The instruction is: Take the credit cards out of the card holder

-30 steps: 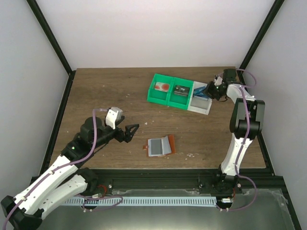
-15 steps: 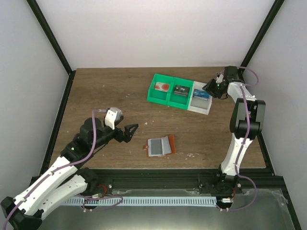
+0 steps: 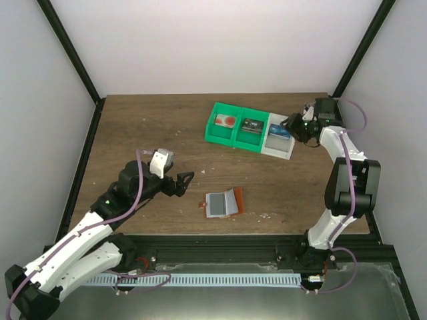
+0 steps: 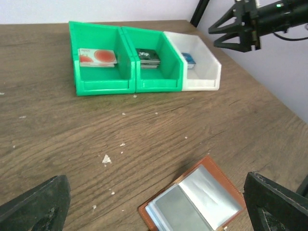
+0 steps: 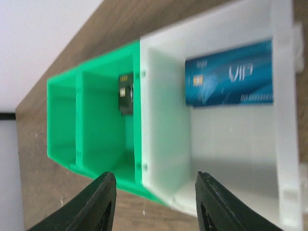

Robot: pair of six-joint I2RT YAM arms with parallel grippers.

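The reddish-brown card holder (image 3: 222, 203) lies open on the table, its pale grey-blue pockets up; it also shows in the left wrist view (image 4: 197, 199). The blue card (image 5: 229, 79) lies flat in the white bin (image 3: 277, 143). The white card with the red mark (image 4: 96, 57) lies in the leftmost green bin (image 3: 221, 123). My left gripper (image 3: 185, 183) is open and empty, left of the card holder. My right gripper (image 3: 291, 127) is open and empty, above the white bin's right side, jaws apart over the bin's edge (image 5: 154, 204).
A dark card stack (image 4: 147, 57) sits in the middle green bin (image 3: 249, 129). The three bins stand in a row at the back right. Small white crumbs (image 4: 106, 158) lie on the wood. Black frame posts stand at the back corners.
My right gripper has drawn back slightly from over the white bin and its arm has swung right. The left arm has barely moved.
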